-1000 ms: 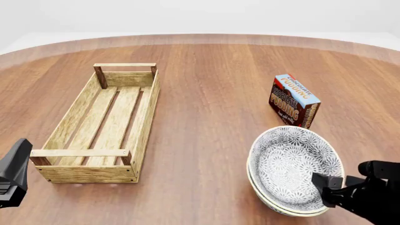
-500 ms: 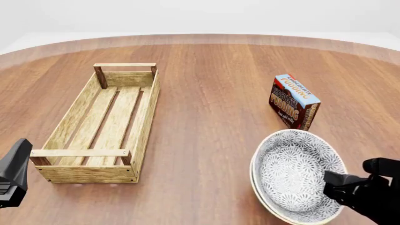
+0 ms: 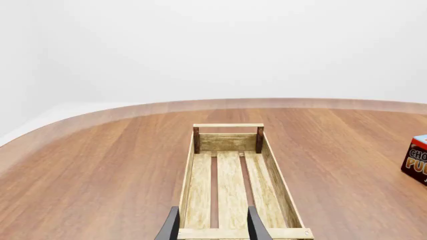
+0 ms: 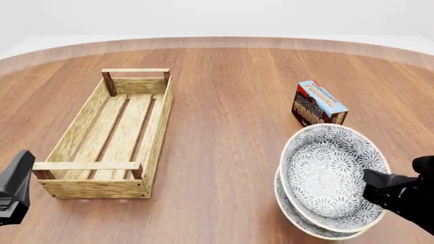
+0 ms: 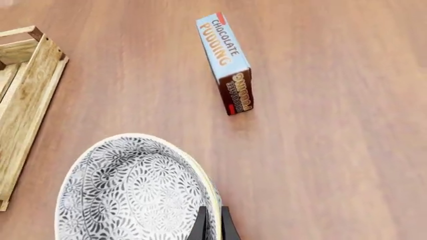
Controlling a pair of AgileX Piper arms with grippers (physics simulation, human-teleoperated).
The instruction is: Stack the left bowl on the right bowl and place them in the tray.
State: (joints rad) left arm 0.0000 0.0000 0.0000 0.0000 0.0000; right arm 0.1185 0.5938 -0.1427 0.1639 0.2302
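Observation:
Two grey-and-white patterned bowls are nested at the front right: the upper bowl tilts up, and the lower bowl shows under its near-left edge. My right gripper is shut on the bowls' right rim. In the right wrist view its fingers pinch the rim of the bowl. The tray, a long light-wood slatted crate, lies empty at the left, well apart from the bowls. My left gripper is open and empty, just short of the tray's near end rail.
A chocolate pudding box stands on the table just behind the bowls, also seen in the right wrist view and at the edge of the left wrist view. The left arm's black body sits at the front-left corner.
The nested bowls have risen off the table and tilted more, shifting slightly right with my right gripper. The left arm and tray have not moved.

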